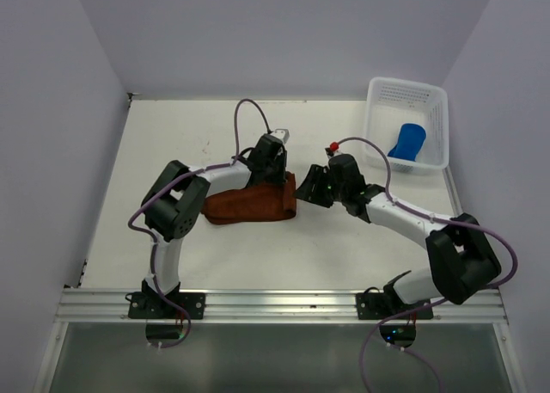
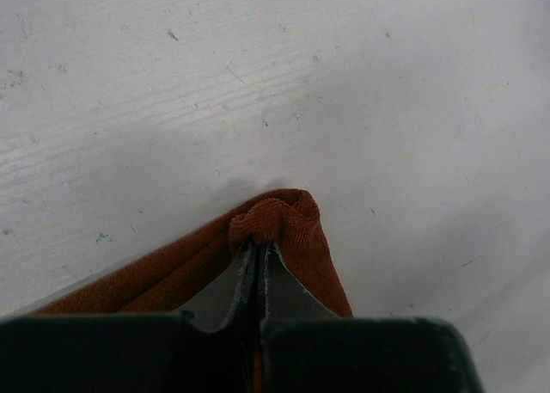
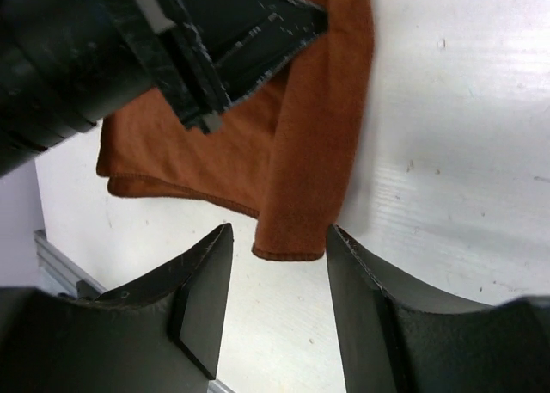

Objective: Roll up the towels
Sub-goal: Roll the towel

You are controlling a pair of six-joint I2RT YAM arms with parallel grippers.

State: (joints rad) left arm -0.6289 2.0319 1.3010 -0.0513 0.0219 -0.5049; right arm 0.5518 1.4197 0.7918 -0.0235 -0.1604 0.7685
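Top external view: the rust-brown towel [image 1: 249, 205] was seen lying folded near the middle of the table [image 1: 172, 135], between the two arms. In the left wrist view, the left gripper [image 2: 258, 248] was shown clamped on a bunched corner of that towel. In the right wrist view, the right gripper [image 3: 278, 234] was shown with its jaws apart and nothing held, a folded edge of the towel lying just ahead of the gap. The blue towel [image 1: 406, 142] was found rolled up inside the white basket [image 1: 378, 92] at the far right corner.
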